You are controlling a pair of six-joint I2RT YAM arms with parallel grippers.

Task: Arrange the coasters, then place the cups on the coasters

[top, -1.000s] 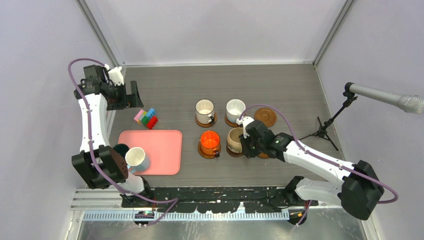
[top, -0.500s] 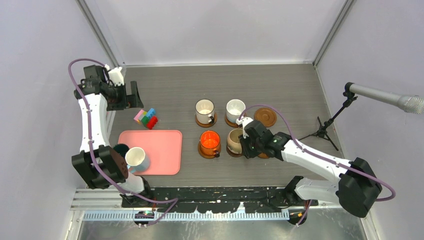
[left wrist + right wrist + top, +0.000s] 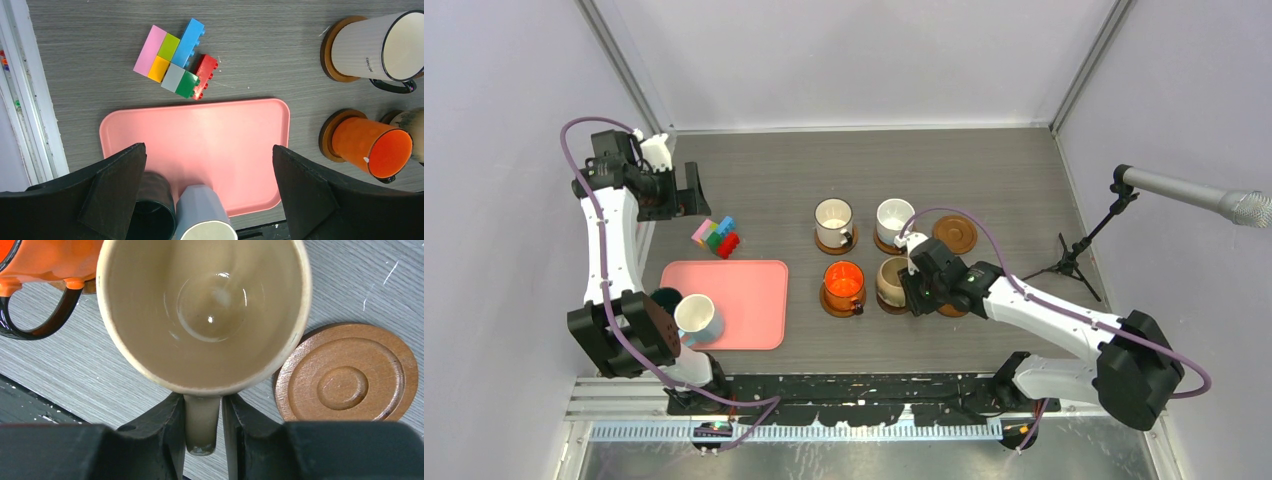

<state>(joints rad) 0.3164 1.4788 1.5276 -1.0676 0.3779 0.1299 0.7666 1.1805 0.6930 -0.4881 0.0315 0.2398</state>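
The tan cup (image 3: 892, 283) stands right of the orange cup (image 3: 843, 281), each on a brown coaster. My right gripper (image 3: 913, 294) straddles the tan cup's handle (image 3: 201, 425); its jaws are slightly open, with a thin gap on the handle's right side. A bare coaster (image 3: 347, 372) lies just right of it, and another coaster (image 3: 954, 233) lies bare behind. Two white cups (image 3: 833, 217) (image 3: 894, 217) stand on coasters in the back row. The light blue cup (image 3: 205, 217) and dark green cup (image 3: 152, 210) stand at the tray's near left corner. My left gripper (image 3: 690, 190) hangs wide open, high above the far left.
A pink tray (image 3: 734, 300) lies left of the cups, with a cluster of toy blocks (image 3: 716, 238) behind it. A microphone (image 3: 1194, 195) on a small tripod (image 3: 1079, 255) stands at the right edge. Walls close in the table on three sides.
The right gripper's jaws have eased apart a little around the tan cup's handle, and the right arm has shifted slightly. The left arm has not moved.
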